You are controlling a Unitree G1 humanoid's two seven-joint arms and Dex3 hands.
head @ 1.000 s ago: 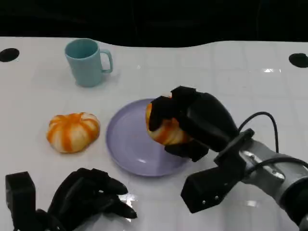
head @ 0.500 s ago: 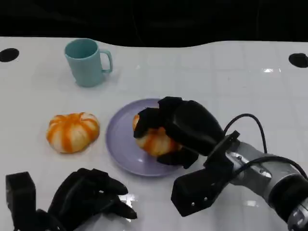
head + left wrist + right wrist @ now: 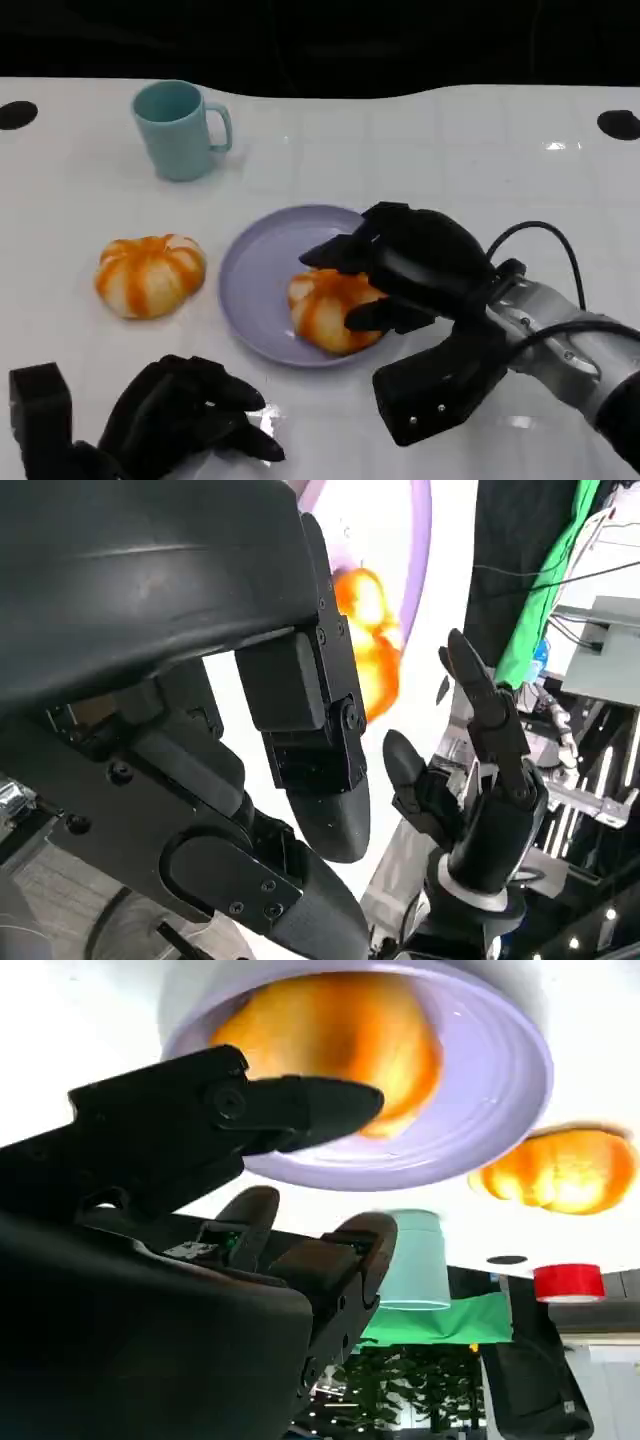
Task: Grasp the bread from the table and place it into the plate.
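One bread [image 3: 333, 311] now sits down on the plate [image 3: 252, 290]; the right hand [image 3: 415, 268] has let go, fingers apart above it.

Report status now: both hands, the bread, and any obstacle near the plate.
Right hand open over the bread, fingers apart. Bread sits on the plate. Left hand idle, holds nothing. Second bread and cup stand apart; nothing blocks.

No text, label, brand, number or sign can be read in any of the views.
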